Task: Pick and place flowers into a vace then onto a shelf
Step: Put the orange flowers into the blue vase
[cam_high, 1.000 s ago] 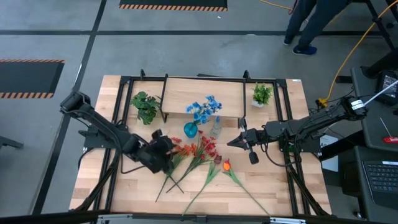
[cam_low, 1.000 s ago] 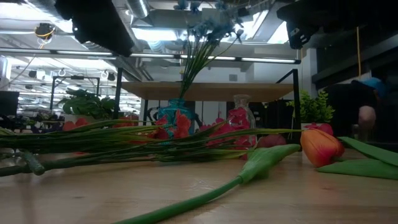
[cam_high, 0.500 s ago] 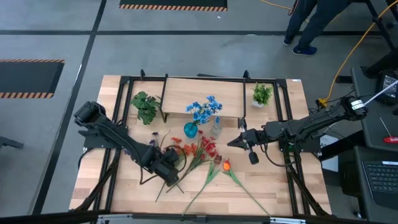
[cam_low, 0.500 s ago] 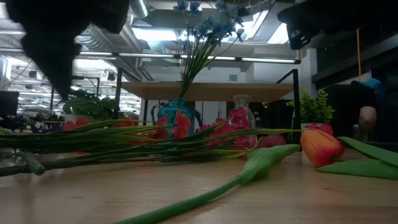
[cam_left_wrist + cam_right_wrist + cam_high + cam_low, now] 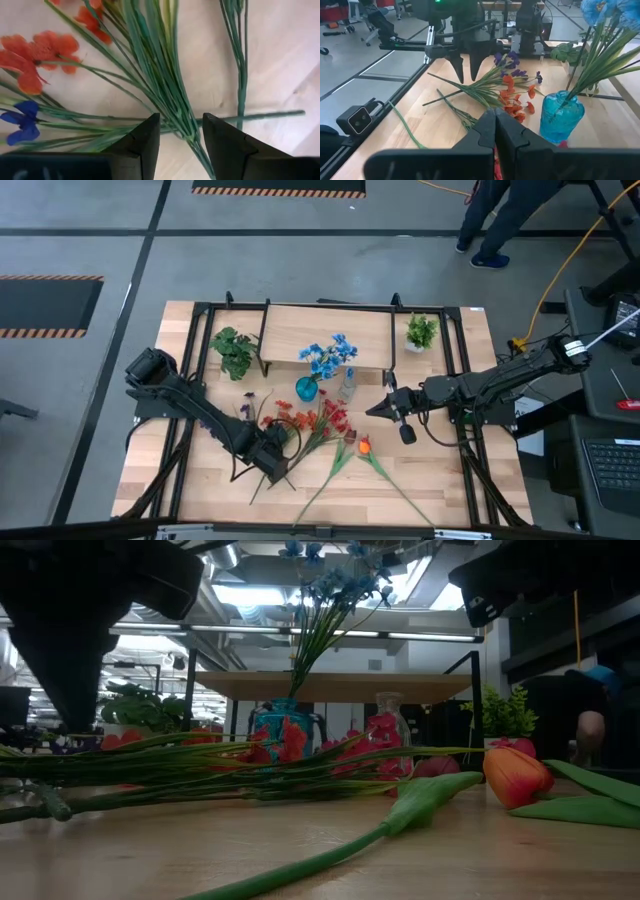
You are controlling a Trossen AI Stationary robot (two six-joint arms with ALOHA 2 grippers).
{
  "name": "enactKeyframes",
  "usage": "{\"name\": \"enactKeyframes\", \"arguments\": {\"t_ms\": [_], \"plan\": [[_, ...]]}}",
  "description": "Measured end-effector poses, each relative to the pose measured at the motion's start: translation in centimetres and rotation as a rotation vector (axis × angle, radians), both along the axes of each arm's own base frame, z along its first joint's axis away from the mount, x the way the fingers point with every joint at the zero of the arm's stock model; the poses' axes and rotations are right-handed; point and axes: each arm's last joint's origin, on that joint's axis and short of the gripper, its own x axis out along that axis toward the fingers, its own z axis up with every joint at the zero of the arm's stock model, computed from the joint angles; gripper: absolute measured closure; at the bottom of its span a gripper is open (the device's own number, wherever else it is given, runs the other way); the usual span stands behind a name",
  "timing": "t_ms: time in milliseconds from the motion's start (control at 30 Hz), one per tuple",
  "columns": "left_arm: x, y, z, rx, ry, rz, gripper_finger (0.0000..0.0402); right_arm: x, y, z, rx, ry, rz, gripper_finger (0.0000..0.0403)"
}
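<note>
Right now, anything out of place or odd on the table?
Nothing damaged or spilled. The blue flowers stand in the teal vase, but the clear vase beside it holds none. The other flowers and orange tulip lie loose on the tabletop. Left hand hovers open over their stems.

Left pincer (image 5: 273, 462) apparently over loose flowers (image 5: 318, 428).

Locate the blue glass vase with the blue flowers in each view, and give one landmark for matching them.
High view: blue vase at table centre, just in front of the shelf.
Low view: blue vase left of centre, below the shelf board.
Left wrist view: not in it.
Right wrist view: blue vase at the right side.
Shared landmark: the red flowers lying beside the vase.
</note>
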Motion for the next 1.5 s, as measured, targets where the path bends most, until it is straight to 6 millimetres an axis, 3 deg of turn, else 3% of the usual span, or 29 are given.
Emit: {"name": "enactKeyframes", "arguments": {"t_ms": [300, 667, 1233, 1500], "plan": [[-0.2, -0.4, 0.0, 0.008, -0.017, 0.035, 0.0261, 0.0, 0.0, 0.0, -0.001, 0.001, 0.001, 0.0398], [0.2, -1.0, -2.1, 0.008, 0.045, 0.031, 0.0261, 0.0, 0.0, 0.0, 0.0, 0.003, 0.0, 0.0398], [0.5, -1.2, -3.4, 0.023, 0.068, 0.029, 0.0261, 0.0, 0.0, 0.0, 0.02, 0.007, -0.005, 0.0398], [0.5, -1.2, -3.4, 0.023, 0.068, 0.029, 0.0302, 0.0, 0.0, 0.0, 0.021, 0.007, -0.005, 0.0398]]}}
